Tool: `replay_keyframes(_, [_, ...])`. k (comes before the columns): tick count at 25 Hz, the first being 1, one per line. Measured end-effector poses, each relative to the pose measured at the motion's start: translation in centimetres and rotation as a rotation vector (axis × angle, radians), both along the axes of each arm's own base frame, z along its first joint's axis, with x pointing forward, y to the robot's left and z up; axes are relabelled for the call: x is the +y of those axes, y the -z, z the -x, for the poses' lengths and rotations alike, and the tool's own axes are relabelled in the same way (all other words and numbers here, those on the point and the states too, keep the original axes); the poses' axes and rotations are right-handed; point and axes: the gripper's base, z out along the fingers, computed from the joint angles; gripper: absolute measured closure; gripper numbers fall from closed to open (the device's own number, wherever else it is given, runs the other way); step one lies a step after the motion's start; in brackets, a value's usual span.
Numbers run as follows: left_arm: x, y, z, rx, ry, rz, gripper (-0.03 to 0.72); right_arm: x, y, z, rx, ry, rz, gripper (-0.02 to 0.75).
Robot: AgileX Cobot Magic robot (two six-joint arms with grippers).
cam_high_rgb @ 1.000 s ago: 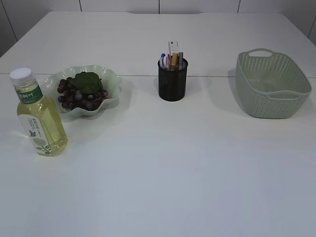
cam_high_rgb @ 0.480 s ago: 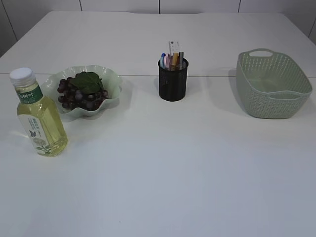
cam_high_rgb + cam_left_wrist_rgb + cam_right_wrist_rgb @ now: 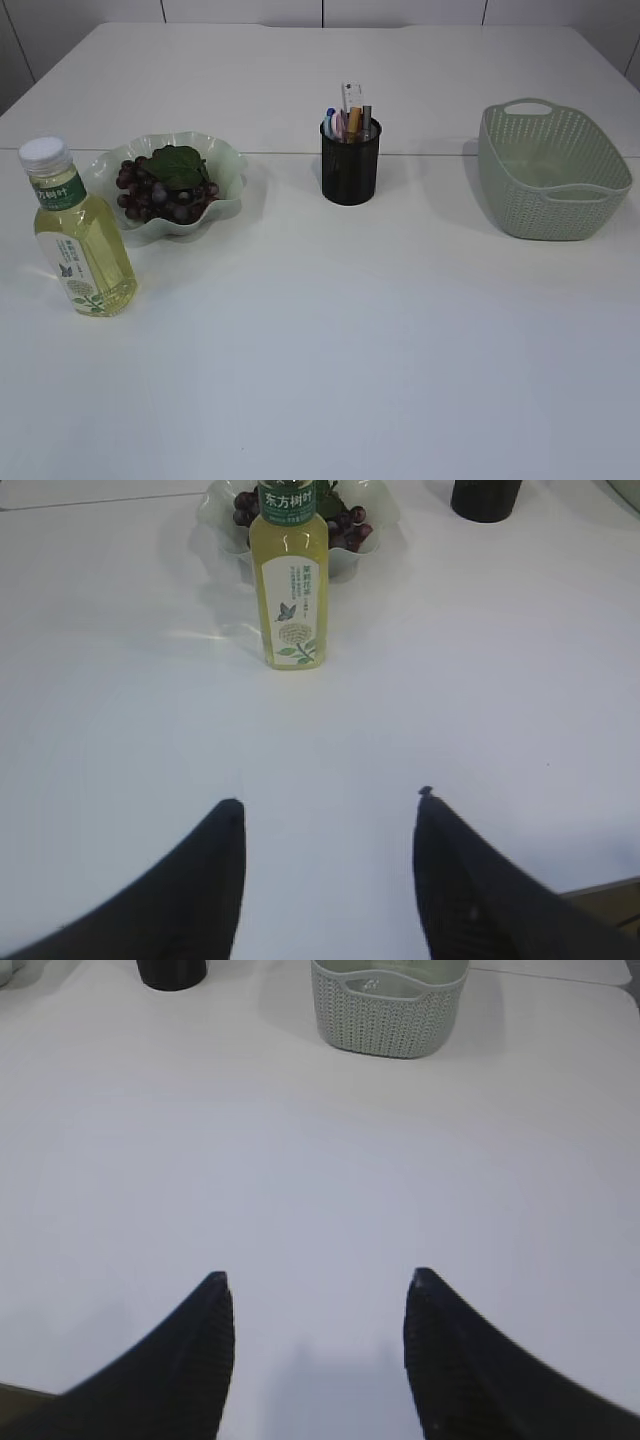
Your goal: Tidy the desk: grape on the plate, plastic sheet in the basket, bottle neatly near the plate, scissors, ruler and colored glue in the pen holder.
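The yellow-green bottle (image 3: 82, 238) (image 3: 291, 580) stands upright just left of and in front of the pale green plate (image 3: 228, 168). A dark grape bunch (image 3: 160, 192) with a green leaf lies on that plate. The black mesh pen holder (image 3: 350, 165) holds a clear ruler (image 3: 350, 97) and several coloured items; I cannot pick out scissors or glue among them. The green basket (image 3: 550, 175) (image 3: 390, 1010) sits at the right; a plastic sheet inside it is not clear to see. My left gripper (image 3: 330, 805) is open and empty, well short of the bottle. My right gripper (image 3: 318, 1280) is open over bare table.
The white table (image 3: 330, 340) runs bare from the objects to its front edge. Neither arm shows in the exterior view. The pen holder (image 3: 172, 972) is at the top left of the right wrist view.
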Motion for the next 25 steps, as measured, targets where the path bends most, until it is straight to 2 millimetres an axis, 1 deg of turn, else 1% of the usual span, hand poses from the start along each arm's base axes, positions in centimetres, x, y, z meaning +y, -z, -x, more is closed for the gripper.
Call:
replay_keyframes(6, [0.01,0.0,0.0,0.0,-0.001,-0.001,0.323,-0.05,0.0,0.0,-0.001,0.004,0.005,0.301])
replay_keyframes(18, [0.01,0.0,0.0,0.0,-0.001,-0.001,0.33,-0.07,0.0,-0.01,-0.001,0.004,0.007,0.301])
replay_keyframes(25, [0.01,0.0,0.0,0.0,-0.001,-0.001,0.357,-0.07,0.0,-0.01,-0.001,0.004,0.009,0.301])
